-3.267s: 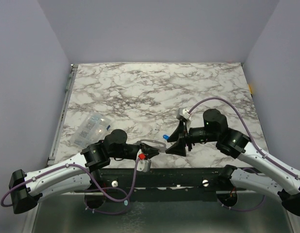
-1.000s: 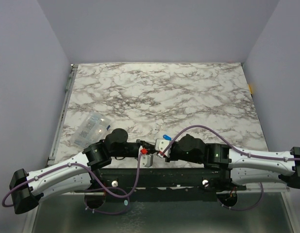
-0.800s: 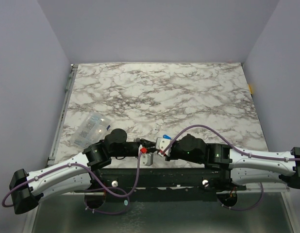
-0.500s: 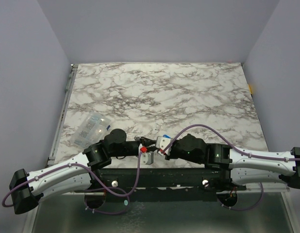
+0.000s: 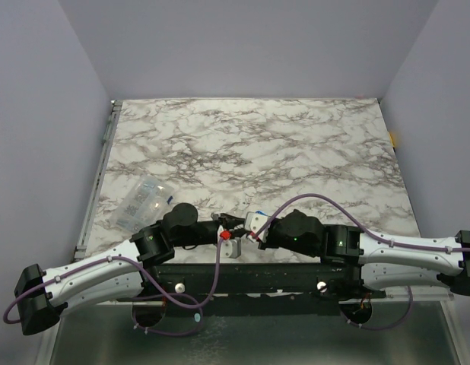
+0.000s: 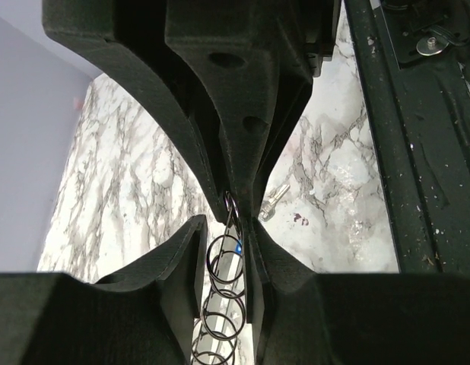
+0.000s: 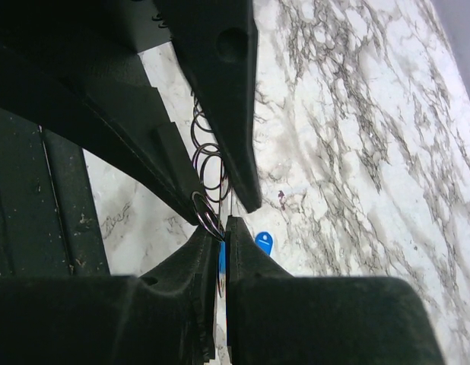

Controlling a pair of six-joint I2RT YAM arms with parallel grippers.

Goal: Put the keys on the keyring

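Note:
Both grippers meet tip to tip at the near table edge. My left gripper (image 5: 230,226) (image 6: 226,228) stands open around the keyring (image 6: 232,266), a thin pale wire carrying a row of small dark wire rings (image 6: 223,257) in the gap. My right gripper (image 5: 247,228) (image 7: 224,223) is shut on the end of the keyring (image 7: 233,190), with one dark ring at its tips. A blue sliver shows in the slit between its fingers. Of the keys, a blue-headed key (image 7: 264,242) and a silver key (image 6: 274,201) lie on the marble.
A clear plastic packet (image 5: 144,199) with printed marks lies on the marble table (image 5: 296,144) at the left. The dark mounting rail (image 5: 250,275) runs along the near edge just below the grippers. Lilac walls close in three sides.
The right arm has turned and dropped a little beside the left gripper. Within the last second the left jaws have parted; both arms have otherwise barely moved.

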